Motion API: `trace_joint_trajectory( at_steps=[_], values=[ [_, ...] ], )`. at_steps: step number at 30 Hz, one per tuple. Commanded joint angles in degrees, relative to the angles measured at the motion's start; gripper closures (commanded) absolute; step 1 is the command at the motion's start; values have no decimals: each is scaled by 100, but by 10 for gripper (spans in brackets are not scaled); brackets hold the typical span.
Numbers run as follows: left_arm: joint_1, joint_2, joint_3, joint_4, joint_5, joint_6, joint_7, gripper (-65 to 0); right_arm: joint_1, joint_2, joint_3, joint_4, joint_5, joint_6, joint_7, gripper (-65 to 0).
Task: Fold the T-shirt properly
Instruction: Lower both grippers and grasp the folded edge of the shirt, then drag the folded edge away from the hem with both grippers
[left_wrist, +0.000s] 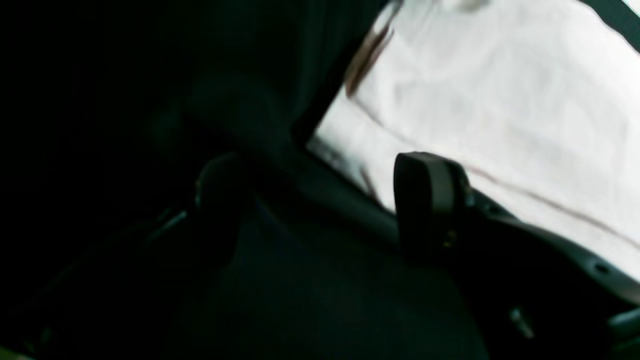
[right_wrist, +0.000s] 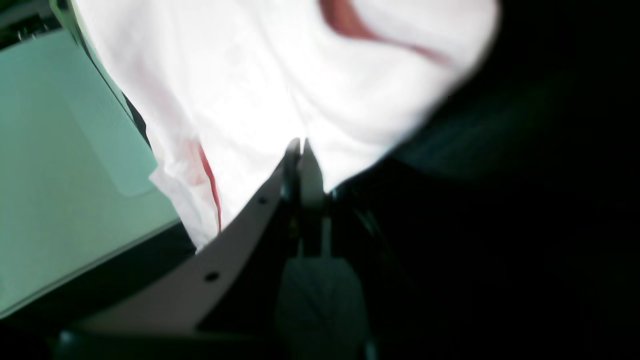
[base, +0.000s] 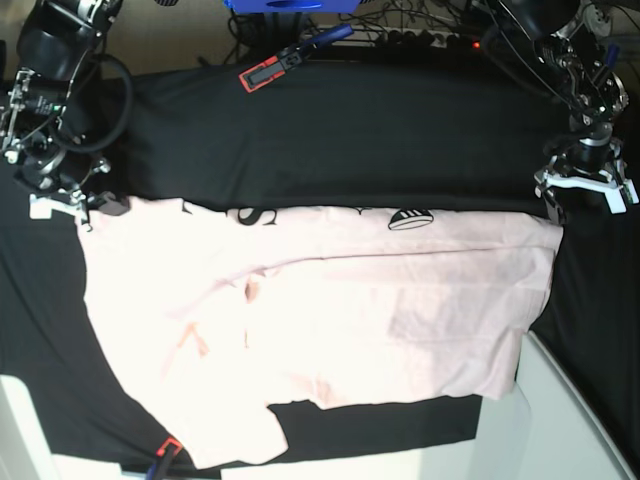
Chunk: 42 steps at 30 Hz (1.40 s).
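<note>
Right wrist view: the right gripper (right_wrist: 299, 146) has its jaws pinched together on the shirt (right_wrist: 280, 85) at its far left corner. Over on the right, the left gripper (base: 585, 188) stands wide, holding nothing, just beside the far right corner. The shirt sprawls flat across the tablecloth (base: 340, 130), its near edge rumpled. Risk: a one-handed pull would drag it askew.

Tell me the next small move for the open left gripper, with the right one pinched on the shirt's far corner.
Probably lower the left gripper onto the T-shirt corner just below it and close. Its jaws stand open and empty over the black tablecloth at the shirt's edge, while the right gripper is shut on the T-shirt; matching grips would allow an even fold.
</note>
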Motion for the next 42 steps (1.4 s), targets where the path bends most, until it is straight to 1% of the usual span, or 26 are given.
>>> trace_joint_trajectory(
  at_steps=[1, 4, 6, 9, 13, 21, 24, 27, 32, 33, 34, 38, 41, 42],
  values=[
    [-77, -79, -12, 77, -74, -15, -123, -464, 66, 84, -6, 85, 101, 38, -39, 0],
    [-139, -70, 6, 24, -74, -6, -123, -464, 66, 93, -6, 85, 101, 38, -39, 0],
    [-341, -79, -12, -310, -74, -6, -123, -464, 57, 137, -6, 85, 101, 38, -39, 0],
    [-631, -290, -12, -978, -74, -6, -123, -464, 57, 154, -6, 85, 101, 38, -39, 0],
    [-921, -466, -12, -1628, -74, -6, -140, -464, 48, 154, 20, 85, 101, 38, -39, 0],
    [-1123, -527, -12, -1892, -83, -6, -175, -464, 48, 154, 3, 85, 101, 38, -39, 0],
    [-1317, -650, 23, -2217, -74, -6, -175, -464, 48, 154, 3, 85, 101, 38, -39, 0],
    [-1493, -659, 23, -2472, -74, -6, -175, -464, 48, 154, 3, 85, 101, 38, -39, 0],
    [-1624, -650, 32, -2525, -74, -6, -175, -459, 39, 154, 3, 85, 101, 38, -39, 0],
    [-1651, -650, 32, -2534, -74, -6, -167, -437, 39, 154, 3, 85, 101, 38, -39, 0],
    [-1651, -650, 32, -2543, -74, -6, -158, -400, 39, 154, 3, 85, 101, 38, -39, 0],
    [-1660, -650, 32, -2692, -74, -6, -167, -197, 39, 154, 3, 85, 101, 38, -39, 0],
    [-1809, -703, 32, -3149, -13, -6, -175, -109, 39, 154, 3, 85, 101, 38, -39, 0],
    [-1844, -738, 32, -3281, 102, -6, -175, -104, 39, 154, 3, 85, 101, 38, -39, 0]
  ],
)
